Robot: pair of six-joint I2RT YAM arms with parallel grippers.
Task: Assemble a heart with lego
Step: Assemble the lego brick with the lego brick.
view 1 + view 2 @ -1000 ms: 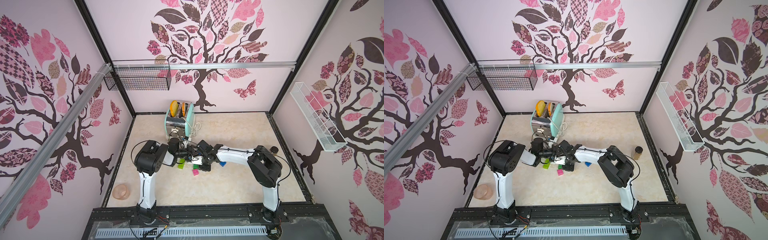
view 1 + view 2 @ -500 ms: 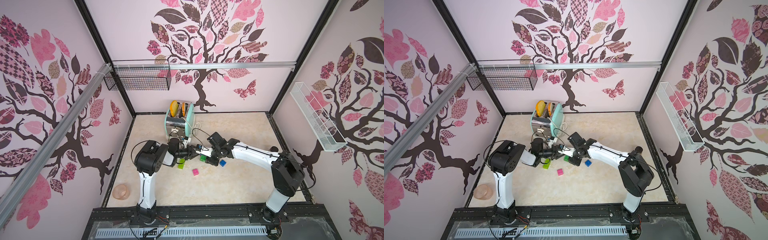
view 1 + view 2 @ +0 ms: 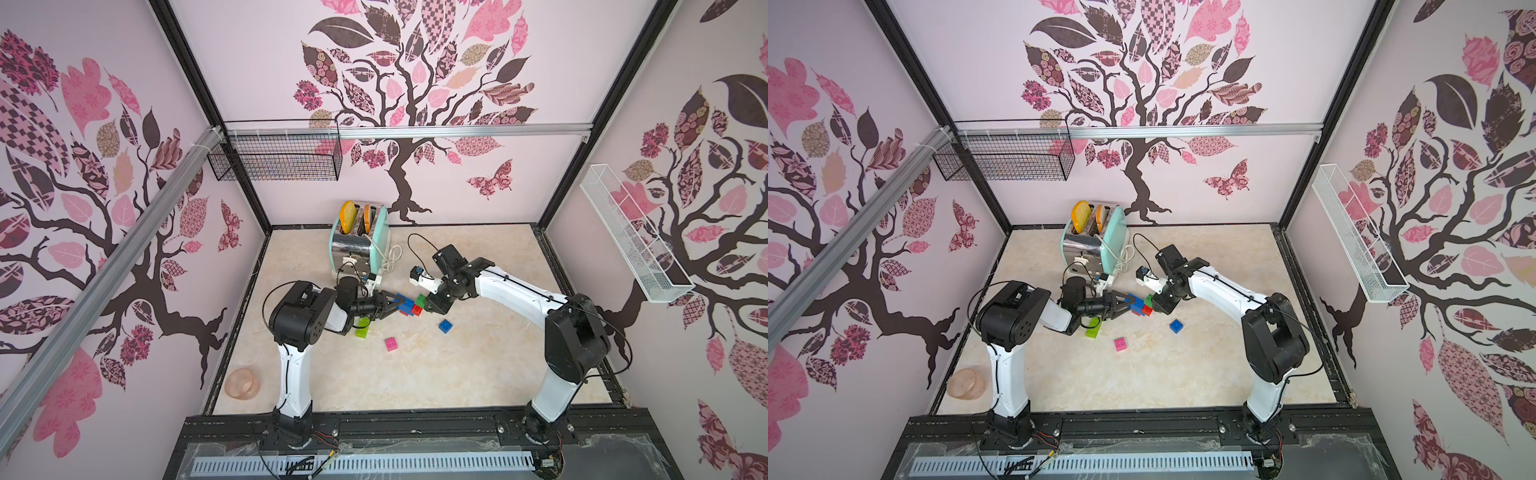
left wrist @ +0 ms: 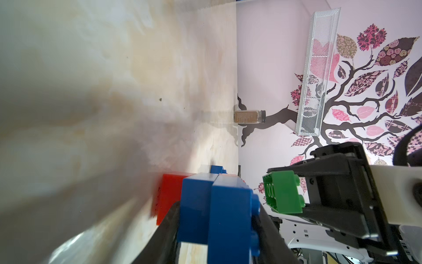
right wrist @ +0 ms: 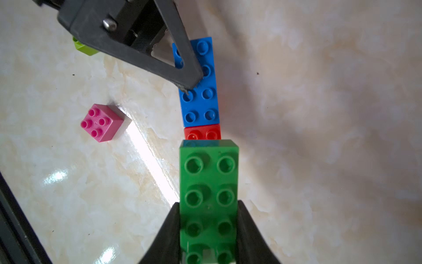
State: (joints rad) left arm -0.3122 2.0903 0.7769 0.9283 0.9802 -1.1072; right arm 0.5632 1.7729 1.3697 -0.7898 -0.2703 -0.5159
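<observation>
Right gripper (image 5: pixel 209 206), clamped on green brick (image 5: pixel 209 169); blue-red stack (image 5: pixel 201 91) just ahead of tips, held by left gripper (image 3: pixel 384 306); best lowered level, studs aligned, pressed straight down.

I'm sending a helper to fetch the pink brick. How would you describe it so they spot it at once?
From the mint toaster at the back of the table, come forward past the joined blue and red bricks. The pink brick lies alone nearest the front, between the lime brick and the loose blue brick. It's the only pink one, small, four studs up.
</observation>
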